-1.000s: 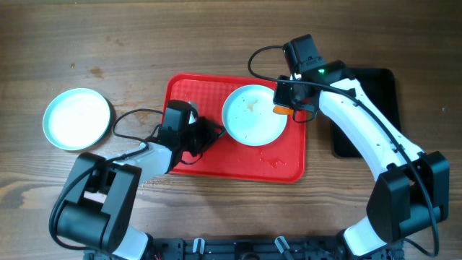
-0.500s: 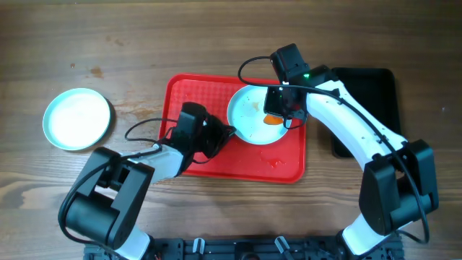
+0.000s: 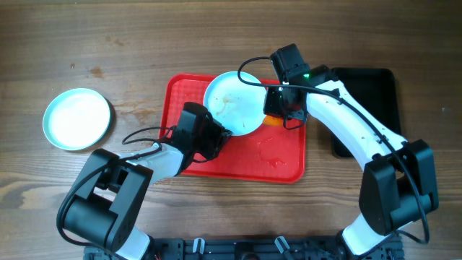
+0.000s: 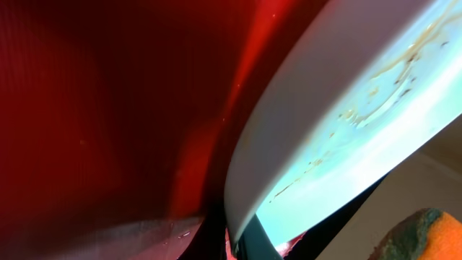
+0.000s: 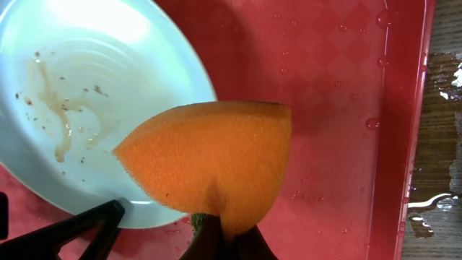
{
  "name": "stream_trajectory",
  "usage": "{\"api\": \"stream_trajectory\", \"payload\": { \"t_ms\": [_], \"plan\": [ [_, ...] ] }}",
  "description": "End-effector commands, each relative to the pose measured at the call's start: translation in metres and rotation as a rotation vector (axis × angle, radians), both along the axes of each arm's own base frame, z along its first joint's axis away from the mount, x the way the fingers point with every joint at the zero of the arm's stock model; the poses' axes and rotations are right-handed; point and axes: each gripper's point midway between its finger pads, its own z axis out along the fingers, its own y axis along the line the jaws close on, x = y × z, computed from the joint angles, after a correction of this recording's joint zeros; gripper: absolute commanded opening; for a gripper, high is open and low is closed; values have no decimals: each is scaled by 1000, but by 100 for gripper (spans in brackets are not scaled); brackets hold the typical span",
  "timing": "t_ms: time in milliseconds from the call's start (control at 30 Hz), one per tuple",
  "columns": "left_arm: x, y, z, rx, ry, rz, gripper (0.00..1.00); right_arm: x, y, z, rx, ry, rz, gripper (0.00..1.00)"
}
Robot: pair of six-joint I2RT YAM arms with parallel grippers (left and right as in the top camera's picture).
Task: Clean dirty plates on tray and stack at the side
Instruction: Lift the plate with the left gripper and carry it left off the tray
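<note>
A dirty plate with brown smears is tilted up over the red tray. My left gripper is shut on its lower rim; the left wrist view shows the plate edge between the fingers. My right gripper is shut on an orange sponge, held just right of the plate over the tray. A clean plate lies on the table at the far left. A third plate is not in view.
A black tray lies to the right of the red tray, partly under my right arm. Water drops and a small smear sit on the red tray's floor. The table is bare wood all round.
The left gripper has lifted and tilted the dirty plate, shifting it up and left. The sponge, which was over the plate, is now beside its right edge.
</note>
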Motion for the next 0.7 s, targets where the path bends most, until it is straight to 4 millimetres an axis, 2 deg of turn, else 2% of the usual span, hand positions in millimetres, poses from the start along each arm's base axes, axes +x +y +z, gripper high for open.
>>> {"api": "stream_trajectory", "payload": {
  "t_ms": [0,67,133,233,267,333,400,467,567,667],
  "plan": [
    [-10,18,-25,144,-20,-55,4,-4,2,-6,2,21,33,4],
    [-12,20,-27,178,-43,-96,4,-5,2,-6,1,25,33,4],
    [-8,38,-32,318,-108,-141,4,-6,1,-6,-3,27,41,4],
    [-1,52,-27,410,-158,-130,4,-7,1,-7,-8,28,58,4],
    [5,63,-22,460,-178,-92,4,-7,1,-7,-8,29,58,5],
    [17,73,-3,482,-239,-56,4,-7,1,-7,-8,29,55,4],
    [25,81,19,498,-299,-25,4,-5,1,-6,-5,23,54,4],
    [31,98,43,544,-350,34,4,-4,2,-6,-1,18,47,4],
    [34,114,70,565,-407,72,4,-3,3,-5,8,18,31,4],
    [31,147,87,641,-405,172,4,-2,6,-5,25,14,35,4]
  ]
}}
